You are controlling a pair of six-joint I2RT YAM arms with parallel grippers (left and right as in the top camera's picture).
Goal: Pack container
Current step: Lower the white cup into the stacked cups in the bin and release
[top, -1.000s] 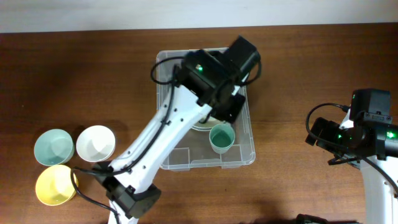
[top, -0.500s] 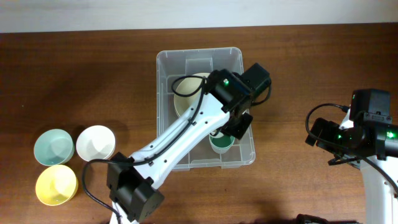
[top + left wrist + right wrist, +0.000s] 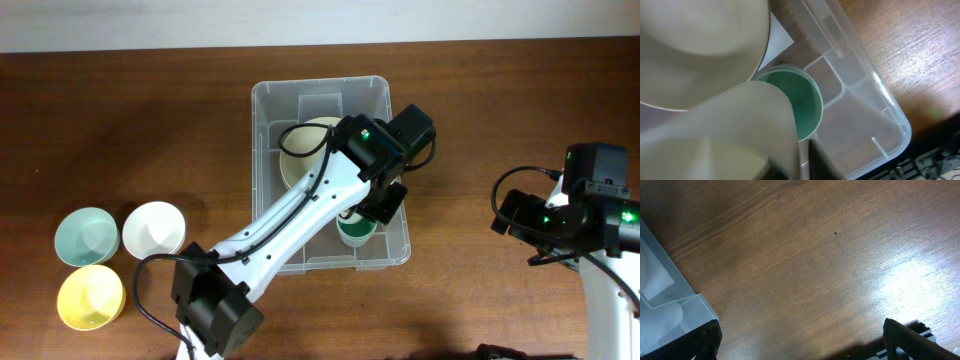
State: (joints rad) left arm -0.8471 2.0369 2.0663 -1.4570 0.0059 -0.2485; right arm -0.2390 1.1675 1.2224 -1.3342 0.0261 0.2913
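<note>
The container is a large clear tub in mid-table. Inside it lie a wide cream bowl at the back and a green cup at the front right. My left gripper is above the tub, just behind the green cup. In the left wrist view it is opening at the rim of a second cream bowl, right beside the green cup and in front of the wide cream bowl. My right gripper is open and empty over bare wood, right of the tub.
Three loose bowls stand at the left: teal, white and yellow. The tub's wall lies close to the right of the left gripper. The tub's corner shows in the right wrist view.
The left arm swung from over the tub's back middle toward its front right, uncovering the wide cream bowl. It has barely moved in the last half second. The right arm is still.
</note>
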